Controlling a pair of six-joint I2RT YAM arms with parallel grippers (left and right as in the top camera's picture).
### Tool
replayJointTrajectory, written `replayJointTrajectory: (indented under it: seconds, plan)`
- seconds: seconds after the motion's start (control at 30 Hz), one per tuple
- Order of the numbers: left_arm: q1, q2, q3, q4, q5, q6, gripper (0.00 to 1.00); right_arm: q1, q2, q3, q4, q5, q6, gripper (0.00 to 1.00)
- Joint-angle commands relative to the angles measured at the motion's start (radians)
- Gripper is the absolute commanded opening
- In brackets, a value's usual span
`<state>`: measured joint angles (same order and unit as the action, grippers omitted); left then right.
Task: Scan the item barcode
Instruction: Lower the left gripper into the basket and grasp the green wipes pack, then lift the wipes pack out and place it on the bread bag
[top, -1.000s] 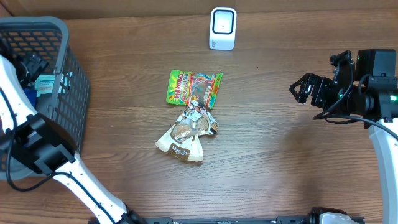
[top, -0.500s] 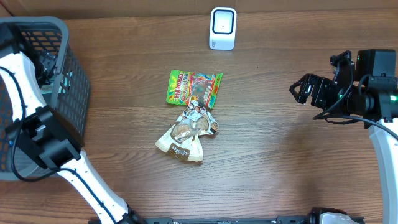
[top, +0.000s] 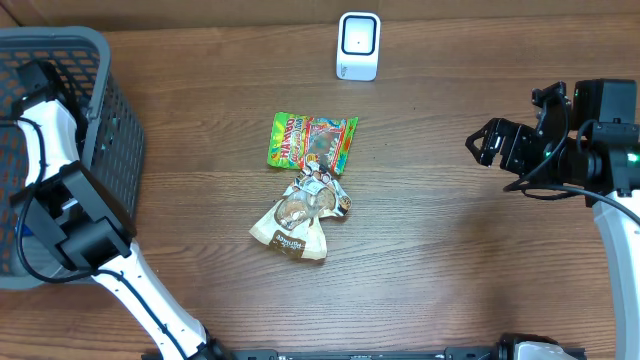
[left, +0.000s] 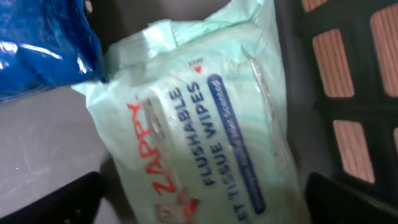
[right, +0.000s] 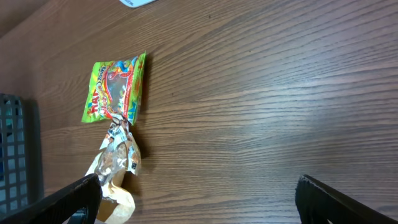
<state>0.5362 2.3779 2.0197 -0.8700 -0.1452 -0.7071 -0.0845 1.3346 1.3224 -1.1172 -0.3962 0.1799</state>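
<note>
As the left gripper (left: 202, 199), jaws spread and empty, has sunk over the wipes pack (left: 199, 118), a pickup looks near; the pack lies in the basket (top: 115, 130) at nine o'clock, scanner (top: 358, 45) at twelve, right gripper (top: 487, 143) released at three.

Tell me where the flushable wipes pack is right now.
In the left wrist view, the flushable wipes pack lies inside the basket at the table's left edge, beside a blue packet.
</note>
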Motion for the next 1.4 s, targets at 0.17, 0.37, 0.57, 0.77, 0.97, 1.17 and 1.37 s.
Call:
replayJointTrajectory:
  seconds: [0.17,0.37,0.57,0.77,0.97,1.17,1.37]
  plan:
    - [-0.008,0.017,-0.053,-0.056,0.039,0.056,0.44,0.005,-0.002,0.026,0.005,-0.010,0.004,1.00]
    - [-0.008,-0.009,-0.053,-0.080,0.042,0.080,0.04,0.005,-0.002,0.026,0.008,-0.010,0.003,1.00]
    - [-0.008,-0.112,-0.053,-0.085,0.043,0.129,0.04,0.005,-0.002,0.026,0.008,-0.010,0.003,1.00]
    - [-0.008,-0.337,-0.053,-0.072,0.040,0.216,0.06,0.005,-0.002,0.026,0.008,-0.010,0.003,1.00]
    - [-0.009,-0.578,-0.053,-0.091,0.038,0.267,0.07,0.005,-0.002,0.026,0.008,-0.010,0.003,1.00]
    - [-0.038,-0.772,-0.053,-0.158,0.114,0.342,0.09,0.005,-0.002,0.026,0.009,-0.010,0.003,1.00]
    - [-0.191,-0.824,-0.053,-0.283,0.204,0.461,0.11,0.005,-0.002,0.026,0.017,-0.010,0.003,1.00]
